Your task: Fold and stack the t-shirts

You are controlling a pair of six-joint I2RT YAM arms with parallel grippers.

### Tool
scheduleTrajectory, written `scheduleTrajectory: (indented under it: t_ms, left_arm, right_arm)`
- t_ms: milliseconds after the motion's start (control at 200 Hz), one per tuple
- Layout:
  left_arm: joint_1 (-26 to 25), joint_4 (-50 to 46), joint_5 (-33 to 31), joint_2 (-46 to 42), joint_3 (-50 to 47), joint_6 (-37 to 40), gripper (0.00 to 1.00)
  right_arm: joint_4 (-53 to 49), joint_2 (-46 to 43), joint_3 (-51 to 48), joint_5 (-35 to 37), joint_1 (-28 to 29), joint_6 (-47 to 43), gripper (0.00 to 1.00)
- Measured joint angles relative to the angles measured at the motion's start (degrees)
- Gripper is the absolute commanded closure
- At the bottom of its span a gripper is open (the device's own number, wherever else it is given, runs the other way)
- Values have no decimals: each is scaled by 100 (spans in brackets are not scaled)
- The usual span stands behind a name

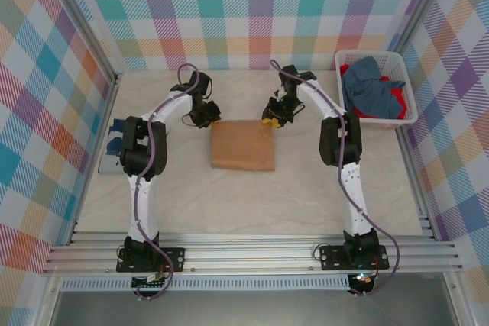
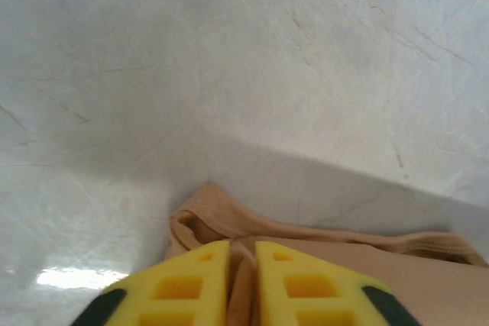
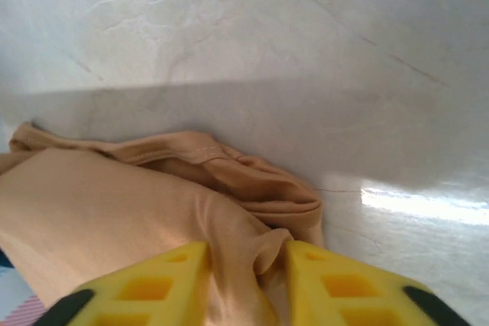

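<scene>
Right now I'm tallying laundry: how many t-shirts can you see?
4: tan shirt folded mid-table, navy shirt at the left edge, blue shirt and red shirt in the basket; more may hide there.

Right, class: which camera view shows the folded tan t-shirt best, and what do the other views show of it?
The top external view: the whole tan t-shirt, a neat folded rectangle. The left wrist view gives one corner, cloth between the yellow fingers; the right wrist view gives a bunched, rumpled corner.
</scene>
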Motion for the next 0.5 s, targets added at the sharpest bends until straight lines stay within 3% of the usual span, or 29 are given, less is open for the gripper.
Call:
scheduleTrajectory:
  t_ms: [70,215,290,500]
  left_arm:
    - [4,-39,-216,-37,-39,-17,50]
    - [4,-310,-625,-640,-378,-118,49]
    - [-63,-367,-680,-1235,-699,-164,51]
    - [-522,-116,-289,-2756,-2011,-704,63]
  right_arm:
    - [-44,-4,7,94,-22,-17,57]
    - [-20,-317,-221,428,-66,4,54]
    - [66,-824,-734,662,-101,35,55]
    - [708,-2529,-2446,603,-52,352,71]
